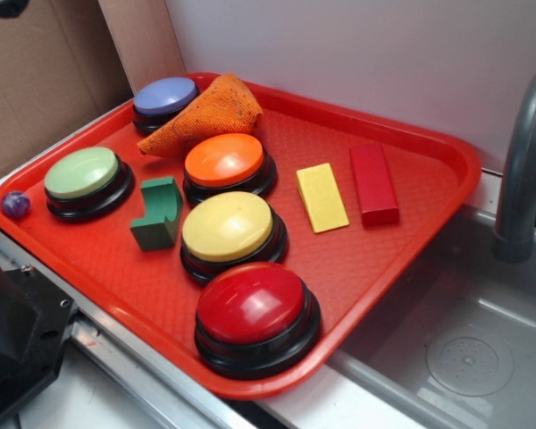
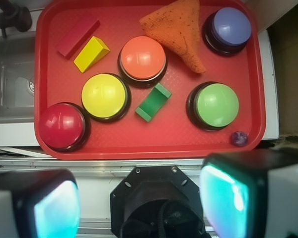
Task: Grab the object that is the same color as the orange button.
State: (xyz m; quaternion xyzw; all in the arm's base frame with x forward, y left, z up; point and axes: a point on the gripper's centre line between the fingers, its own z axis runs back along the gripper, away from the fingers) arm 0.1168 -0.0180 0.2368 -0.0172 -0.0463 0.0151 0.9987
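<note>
The object, an orange knitted cone-shaped cloth (image 1: pixel 205 114) (image 2: pixel 181 30), lies on the red tray (image 1: pixel 411 223) (image 2: pixel 49 64) between the purple button and the orange button (image 1: pixel 225 163) (image 2: pixel 142 58). Its edge touches or nearly touches the orange button. In the wrist view my gripper (image 2: pixel 141 201) hangs high above the tray's near side, over the robot base. It is open, and its two teal-padded fingers (image 2: pixel 226 198) stand wide apart with nothing between them. The exterior view shows only a dark bit of the gripper at its top left corner.
On the tray also sit a purple button (image 1: pixel 165 96), green button (image 1: pixel 82 176), yellow button (image 1: pixel 228 228), red button (image 1: pixel 255 308), a green block (image 1: pixel 158 213), a yellow wedge (image 1: pixel 322 197) and a red block (image 1: pixel 373 181). A small purple ball (image 1: pixel 16 205) rests at the tray corner. A sink (image 1: pixel 464 349) with a grey faucet (image 1: pixel 523 161) lies beside it.
</note>
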